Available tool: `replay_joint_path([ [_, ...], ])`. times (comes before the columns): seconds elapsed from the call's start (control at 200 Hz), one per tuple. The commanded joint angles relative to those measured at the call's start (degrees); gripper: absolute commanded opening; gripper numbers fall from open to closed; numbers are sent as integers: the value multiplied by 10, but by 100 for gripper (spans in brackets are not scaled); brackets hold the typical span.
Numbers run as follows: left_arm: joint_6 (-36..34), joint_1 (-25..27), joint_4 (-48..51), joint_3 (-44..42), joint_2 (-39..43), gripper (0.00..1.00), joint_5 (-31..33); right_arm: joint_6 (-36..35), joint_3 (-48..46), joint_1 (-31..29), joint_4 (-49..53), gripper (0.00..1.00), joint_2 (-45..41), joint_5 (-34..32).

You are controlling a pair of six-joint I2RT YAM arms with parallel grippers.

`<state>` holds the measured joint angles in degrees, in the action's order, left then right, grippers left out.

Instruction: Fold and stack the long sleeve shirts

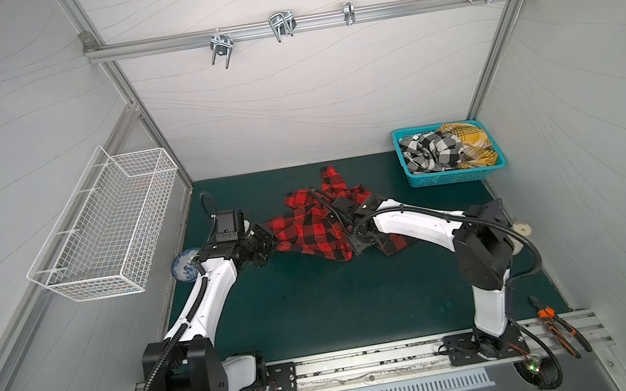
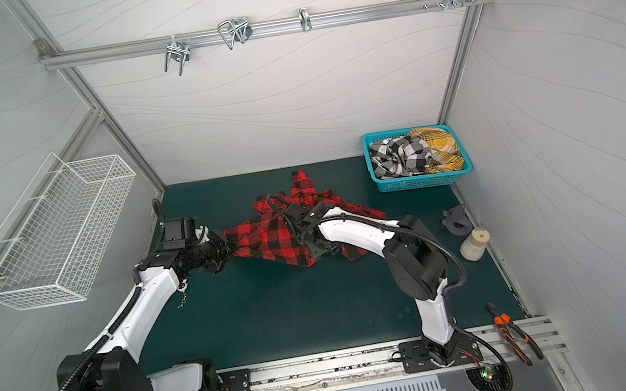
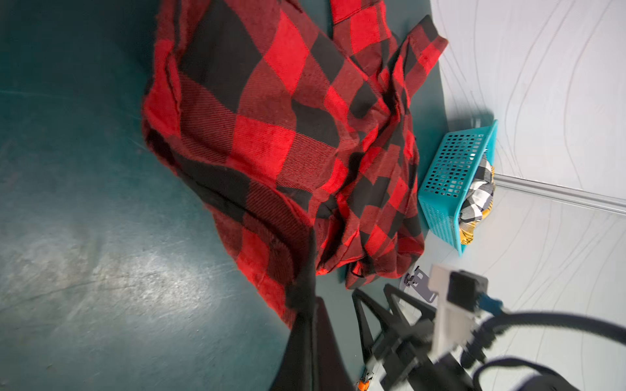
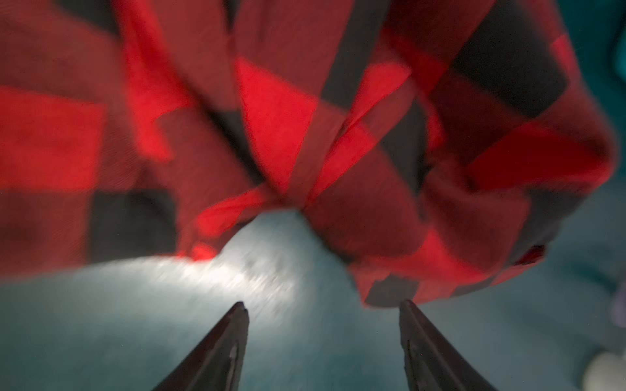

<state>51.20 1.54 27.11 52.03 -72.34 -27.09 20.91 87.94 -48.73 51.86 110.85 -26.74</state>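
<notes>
Left gripper [image 1: 274,244]: my jaws were pressed tight on the left edge of the red shirt [image 1: 310,228]. In the left wrist view the cloth ran down into my closed fingers [image 3: 315,355] at the bottom centre of the frame.
Right gripper [image 4: 321,304]: my jaws stood well apart, with only bare table between them and nothing held. One fingertip was just beside a hem of the red shirt. The view was too blurred to tell whether it touched.
Red shirt: crumpled in a heap on the table [image 1: 320,309], in the centre of both top views, with my right wrist over its right part.
Black-and-white shirt [image 1: 431,151]: bunched in the basket [image 1: 449,177], upper right of both top views.
Yellow shirt [image 1: 469,139]: in the same basket, on the right, against the black-and-white shirt.
</notes>
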Motion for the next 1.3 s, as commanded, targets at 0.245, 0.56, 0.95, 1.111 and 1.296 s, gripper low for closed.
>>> replay_joint_path([
  [0.245, 2, -23, -11, 28, -5, 0, -18, -27, 17, 15, 11, 47, 59, -122],
  [0.56, 4, -30, -23, 27, -21, 0, -23, -36, 22, 29, 5, 41, 66, -100],
  [0.95, 13, -107, 29, 129, -42, 0, 1, -32, 8, 208, 65, 0, -152, 94],
  [1.111, 12, -107, 44, 84, -12, 0, 10, 11, -134, 321, 52, 3, -250, 212],
  [1.296, -24, -107, 40, -27, 8, 0, -22, 37, -220, 342, 88, 51, -275, 221],
])
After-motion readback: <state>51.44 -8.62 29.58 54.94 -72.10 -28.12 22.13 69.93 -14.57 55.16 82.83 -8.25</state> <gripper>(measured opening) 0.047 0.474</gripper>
